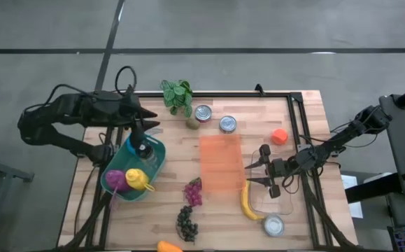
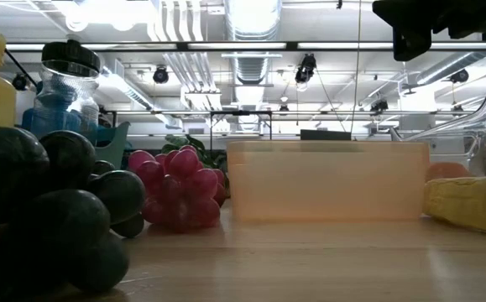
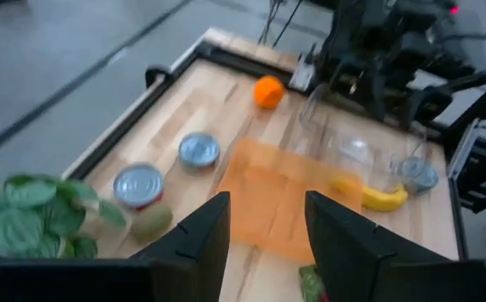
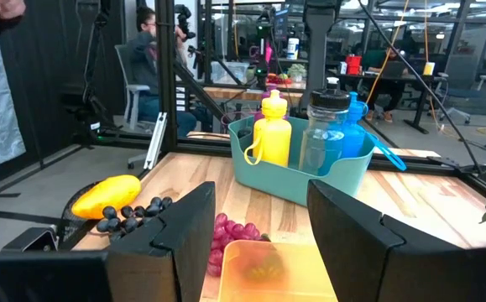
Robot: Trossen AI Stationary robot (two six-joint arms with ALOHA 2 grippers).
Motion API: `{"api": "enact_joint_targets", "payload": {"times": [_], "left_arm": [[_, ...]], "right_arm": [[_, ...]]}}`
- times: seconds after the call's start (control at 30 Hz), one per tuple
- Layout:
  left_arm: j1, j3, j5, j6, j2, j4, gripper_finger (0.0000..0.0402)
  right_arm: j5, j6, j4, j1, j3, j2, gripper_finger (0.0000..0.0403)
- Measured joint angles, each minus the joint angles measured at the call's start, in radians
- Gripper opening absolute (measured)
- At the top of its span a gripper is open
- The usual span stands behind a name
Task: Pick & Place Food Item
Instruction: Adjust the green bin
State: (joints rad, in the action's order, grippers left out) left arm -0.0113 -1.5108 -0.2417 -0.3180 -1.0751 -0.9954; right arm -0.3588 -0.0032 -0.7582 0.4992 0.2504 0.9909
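Two end effectors hover above the wooden worktop (image 1: 307, 119). The left end effector (image 1: 152, 120) hangs over the far edge of the teal basket (image 1: 159, 162), its fingers parted with a clear gap and nothing between them. The right end effector (image 1: 258, 171) sits just beside the right edge of the orange tray (image 1: 220, 162), fingers likewise parted and empty.

One banana (image 1: 248, 203) lies near the front right, touching a clear plastic container (image 1: 282, 203), with one small jar (image 1: 273, 225) just in front. Two tins (image 1: 203, 113) stand side by side near the far edge, next to one potted plant (image 1: 177, 94). One orange fruit (image 1: 279, 136) lies near the right rail. Two bunches of grapes, one red (image 1: 194, 192) and one dark (image 1: 186, 222), lie in front of the tray, and one yellow-orange fruit (image 1: 168, 246) sits at the front edge. The basket holds four bottles: yellow (image 1: 138, 180), blue (image 1: 139, 145), pink and clear.

Bare wood lies open between basket and tray.
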Motion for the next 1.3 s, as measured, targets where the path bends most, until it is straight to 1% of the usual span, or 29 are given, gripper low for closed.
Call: {"api": "enact_joint_targets", "payload": {"times": [0.17,0.27,0.37,0.5,0.6,0.7,0.87,0.97,1.07,1.17,1.3], "left_arm": [[0.0,0.0,0.0,0.015,0.028,0.005,0.016],[-0.001,0.014,-0.001,0.015,0.082,0.021,0.016],[-0.004,0.072,-0.017,0.008,0.153,0.084,0.016],[-0.004,0.191,-0.026,0.005,0.216,0.197,0.016],[-0.004,0.238,-0.027,-0.024,0.246,0.215,0.016],[-0.005,0.239,-0.026,-0.046,0.252,0.212,0.016],[-0.035,0.184,-0.011,-0.064,0.221,0.177,0.016],[-0.085,0.153,-0.032,-0.123,0.169,0.091,0.016],[-0.166,0.121,-0.07,-0.183,0.112,0.02,0.016],[-0.276,0.086,-0.109,-0.205,0.064,-0.011,0.0162],[-0.447,0.045,-0.148,-0.239,-0.001,-0.031,0.0178]], "right_arm": [[0.0,0.0,0.0,0.0,0.0,0.0,0.0189],[0.0,0.0,0.0,0.0,0.0,0.0,0.0189],[0.0,0.0,0.0,0.0,0.0,0.0,0.0189],[0.0,0.0,0.0,0.0,0.0,0.0,0.0189],[0.0,0.0,0.0,0.0,0.0,0.0,0.0189],[0.0,0.0,0.0,0.0,0.0,0.0,0.0189],[0.0,0.0,0.0,0.0,0.0,0.0,0.0189],[0.0,0.0,0.0,0.0,0.0,0.0,0.0189],[0.0,0.0,0.0,0.0,0.0,0.0,0.0189],[0.0,0.0,0.0,0.0,0.0,0.0,0.0189],[0.0,0.0,0.0,0.0,0.0,0.0,0.0189]]}}
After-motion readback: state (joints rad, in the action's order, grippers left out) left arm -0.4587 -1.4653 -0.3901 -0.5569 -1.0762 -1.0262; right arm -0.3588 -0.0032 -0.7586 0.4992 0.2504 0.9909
